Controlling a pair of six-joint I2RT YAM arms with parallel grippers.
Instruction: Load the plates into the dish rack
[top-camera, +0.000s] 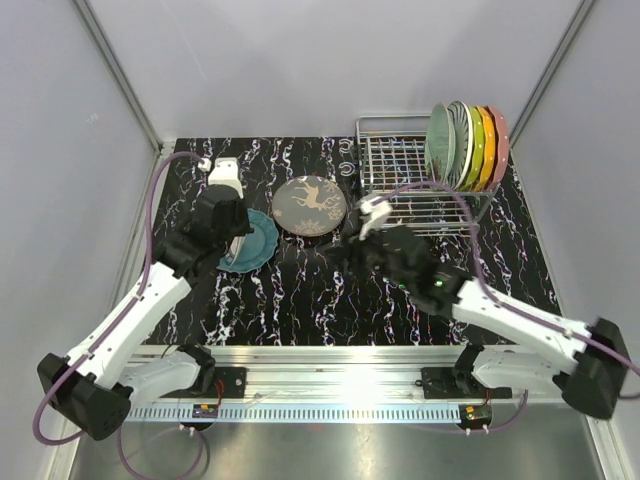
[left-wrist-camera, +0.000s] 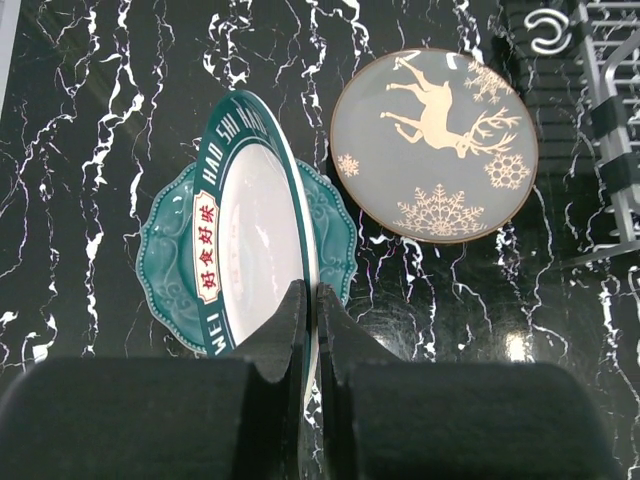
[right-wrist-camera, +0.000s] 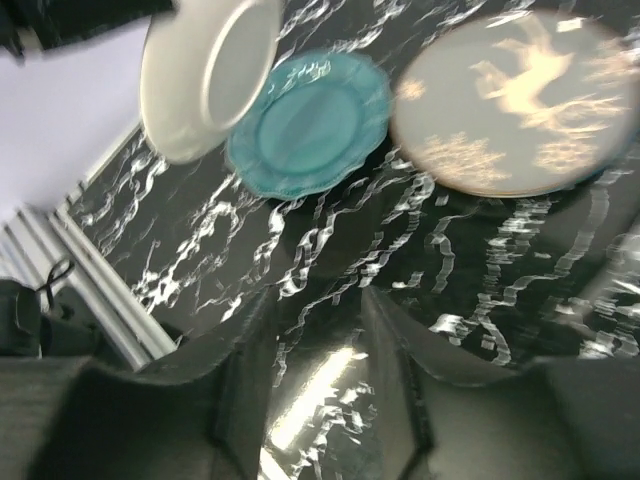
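The right wrist view is motion-blurred, so the patterns on the plates there are smeared, and the near end of the dish rack (top-camera: 410, 178) is partly covered by the right arm in the overhead view. From overhead, the held plate is largely hidden beneath the left wrist. In the left wrist view the rack is cut off at the right edge. The rack stands at the far right of the black marbled table (top-camera: 300, 290). It holds a row of racked plates (top-camera: 468, 145) standing on edge at its right end, running from teal-green through white and yellow-green to orange and pink; the remaining slots show bare wire. The left gripper (left-wrist-camera: 308, 300) points downward with its fingers clamped on the rim of a white plate with green rim (left-wrist-camera: 255, 220), which is held on edge above a teal scalloped plate (left-wrist-camera: 165, 250) lying flat on the table. A grey deer plate (left-wrist-camera: 435, 145) lies flat between the teal plate and the rack, apart from both. The right gripper (right-wrist-camera: 315, 310) hovers over bare table near the deer plate, its fingers (right-wrist-camera: 250, 370) spread and holding nothing.
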